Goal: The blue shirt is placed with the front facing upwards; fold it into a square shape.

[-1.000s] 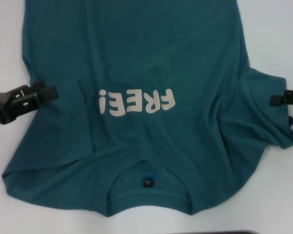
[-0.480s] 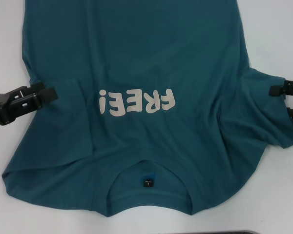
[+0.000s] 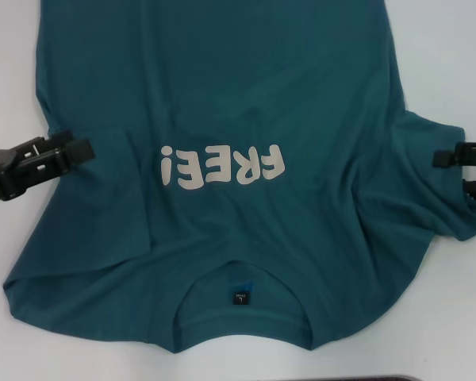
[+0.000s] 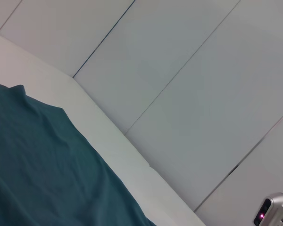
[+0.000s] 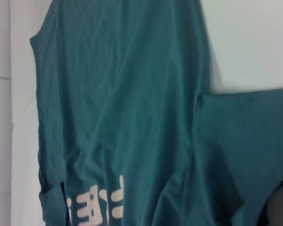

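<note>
Sleeve fold begins: left hand (image 3: 83, 148) sits at the shirt's (image 3: 222, 95) left sleeve, grip unclear; right hand (image 3: 452, 171) gapes at the right sleeve, needing to close.

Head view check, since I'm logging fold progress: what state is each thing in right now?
Dark teal-blue cotton T-shirt: front up, lettering showing, body unfolded, left sleeve folded in.
Small dark neck label: exposed inside collar.
Left gripper: at shirt's left edge, open.
Right gripper: at the right sleeve, open.

Blue shirt (image 3: 222, 103), front up.
Lies spread flat, cream "FREE!" lettering showing, collar at near edge, sleeves rumpled.
</note>
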Controlling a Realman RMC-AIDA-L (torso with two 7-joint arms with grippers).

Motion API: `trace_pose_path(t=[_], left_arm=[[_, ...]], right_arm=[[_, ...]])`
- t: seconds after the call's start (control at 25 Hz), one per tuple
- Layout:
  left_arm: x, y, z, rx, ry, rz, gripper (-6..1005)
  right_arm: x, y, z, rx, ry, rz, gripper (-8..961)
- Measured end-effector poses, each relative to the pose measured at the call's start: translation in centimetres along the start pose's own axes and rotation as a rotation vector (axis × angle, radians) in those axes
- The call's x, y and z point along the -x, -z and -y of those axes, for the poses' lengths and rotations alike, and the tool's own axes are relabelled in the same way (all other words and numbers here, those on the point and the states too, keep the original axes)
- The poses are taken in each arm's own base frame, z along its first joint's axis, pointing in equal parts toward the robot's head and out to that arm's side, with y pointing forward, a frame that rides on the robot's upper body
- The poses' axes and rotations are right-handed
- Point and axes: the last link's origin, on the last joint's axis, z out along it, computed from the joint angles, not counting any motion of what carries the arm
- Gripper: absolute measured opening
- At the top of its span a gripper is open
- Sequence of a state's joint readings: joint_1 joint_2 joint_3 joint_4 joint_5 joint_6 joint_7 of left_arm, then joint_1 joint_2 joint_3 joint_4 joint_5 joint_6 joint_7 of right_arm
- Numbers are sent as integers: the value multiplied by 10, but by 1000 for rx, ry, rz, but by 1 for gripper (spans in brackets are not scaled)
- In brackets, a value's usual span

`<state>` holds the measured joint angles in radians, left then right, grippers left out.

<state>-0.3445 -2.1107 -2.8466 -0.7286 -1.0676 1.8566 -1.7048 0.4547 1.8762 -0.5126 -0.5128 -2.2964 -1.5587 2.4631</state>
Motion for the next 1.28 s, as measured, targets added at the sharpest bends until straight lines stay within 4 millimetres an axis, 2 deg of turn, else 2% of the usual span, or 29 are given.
trace_pose_path(t=[0.48, 0.92, 1.12, 1.28], left_arm=[[-1, 1, 0, -4, 4, -9, 857], [-1, 3, 1, -8, 2, -9, 858], [0, 3, 1, -9, 0, -10, 858], [0, 4, 1, -9, 1, -11, 859]], right_arm=[[4, 3, 1, -27, 1, -8, 438], [4, 7, 4, -39, -13, 1, 202], [6, 12, 4, -44, -9, 3, 11], [8, 22, 9, -69, -11, 11, 8]])
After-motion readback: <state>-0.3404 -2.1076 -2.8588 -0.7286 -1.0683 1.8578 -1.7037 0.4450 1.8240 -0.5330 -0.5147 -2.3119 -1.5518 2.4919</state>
